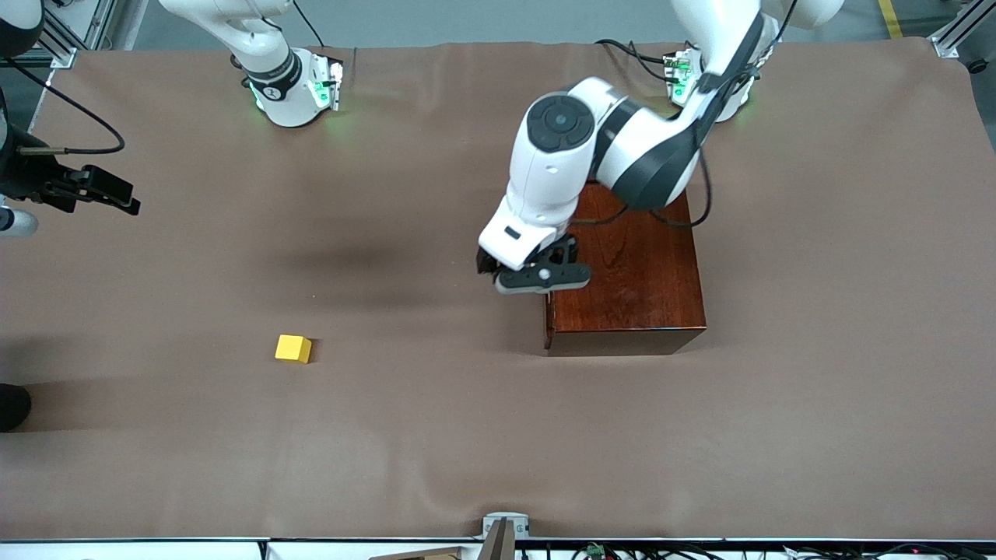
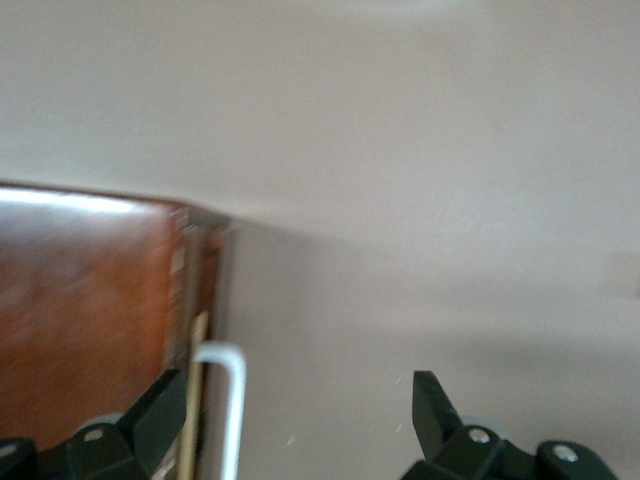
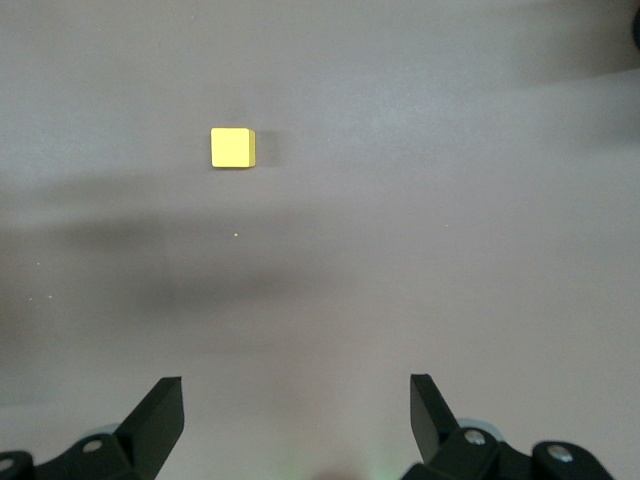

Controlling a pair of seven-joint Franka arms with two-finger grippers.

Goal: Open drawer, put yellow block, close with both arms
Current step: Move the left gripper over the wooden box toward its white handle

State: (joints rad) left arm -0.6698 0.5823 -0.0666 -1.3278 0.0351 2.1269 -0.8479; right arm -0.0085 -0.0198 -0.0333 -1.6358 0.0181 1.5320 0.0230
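Observation:
The mahogany cabinet (image 1: 634, 272) stands toward the left arm's end of the table. Its drawer faces the right arm's end, with the front (image 2: 205, 290) about flush with the cabinet. My left gripper (image 1: 542, 278) is open at the drawer front. In the left wrist view (image 2: 300, 388) the white bar handle (image 2: 232, 400) lies between the jaws, close to one finger (image 2: 160, 410). The yellow block (image 1: 293, 348) lies on the cloth, nearer the front camera. My right gripper (image 1: 117, 198) hangs open and empty in the air at the right arm's end; its wrist view (image 3: 297, 392) shows the block (image 3: 232, 148) below.
The brown cloth (image 1: 436, 435) covers the whole table, with slight wrinkles along the front edge. A small camera mount (image 1: 502, 533) sits at the middle of that edge. Black cables (image 1: 685, 210) hang from the left arm over the cabinet top.

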